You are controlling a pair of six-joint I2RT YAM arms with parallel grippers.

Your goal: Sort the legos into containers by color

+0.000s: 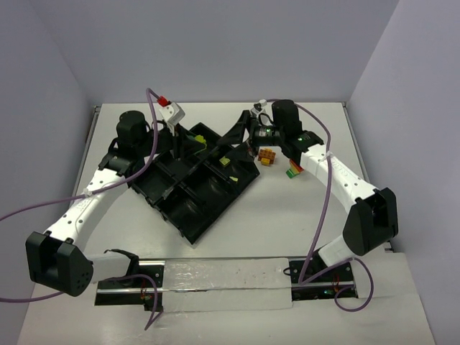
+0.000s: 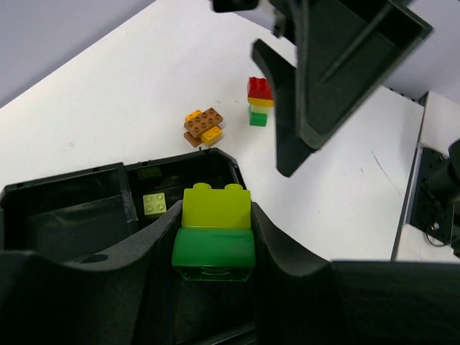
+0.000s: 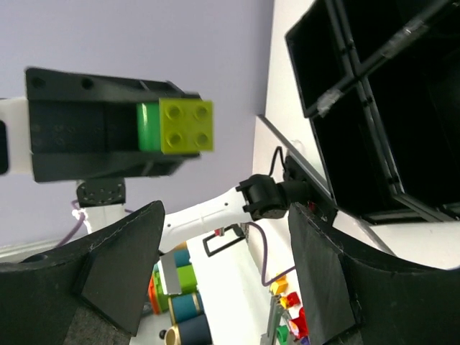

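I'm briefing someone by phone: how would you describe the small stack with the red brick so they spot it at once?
Find the black tray on the white table. Off its right corner, on bare table, sit two small clumps of bricks. Pick the stack farther from the tray: red, yellow and green in a row, while its neighbour is orange and brown.
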